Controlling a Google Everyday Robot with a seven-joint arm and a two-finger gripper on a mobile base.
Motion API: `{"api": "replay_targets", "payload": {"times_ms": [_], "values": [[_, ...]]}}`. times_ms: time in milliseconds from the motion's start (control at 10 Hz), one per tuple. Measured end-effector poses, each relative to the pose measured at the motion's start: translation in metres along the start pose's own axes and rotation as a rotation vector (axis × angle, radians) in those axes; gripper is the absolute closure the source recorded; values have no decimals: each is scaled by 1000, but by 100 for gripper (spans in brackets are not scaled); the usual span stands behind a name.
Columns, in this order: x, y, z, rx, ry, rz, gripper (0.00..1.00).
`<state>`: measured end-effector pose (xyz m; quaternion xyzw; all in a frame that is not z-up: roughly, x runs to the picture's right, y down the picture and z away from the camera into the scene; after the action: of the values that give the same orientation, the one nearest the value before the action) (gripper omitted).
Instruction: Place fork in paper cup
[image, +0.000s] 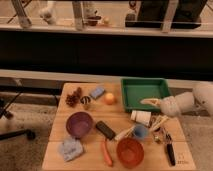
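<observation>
Camera view shows the hand (153, 112) (fingers spread wide) beside the paper cup (141, 117), near the green tray (137, 93).

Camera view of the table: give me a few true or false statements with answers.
1. The pincer hovers over the green tray's front part. True.
2. The paper cup sits inside the tray. False: it is on the table, in front of the tray.
3. In the picture, the purple bowl is left of the orange bowl. True.
4. The pincer is shut on something. False: it is open and empty.
</observation>
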<state>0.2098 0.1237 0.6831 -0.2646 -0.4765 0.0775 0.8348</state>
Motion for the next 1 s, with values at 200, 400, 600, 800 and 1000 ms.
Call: {"api": "replay_targets", "payload": {"times_ms": [200,400,600,800,1000], "values": [[-2,0,-2,0,-14,-3,20],[-3,0,-3,-3,-22,-3,20],[-4,0,-2,-6,-27,-3,20],[-4,-1,-1,-9,-30,-3,20],[-4,-1,-1,-11,-32,-3,20]]}}
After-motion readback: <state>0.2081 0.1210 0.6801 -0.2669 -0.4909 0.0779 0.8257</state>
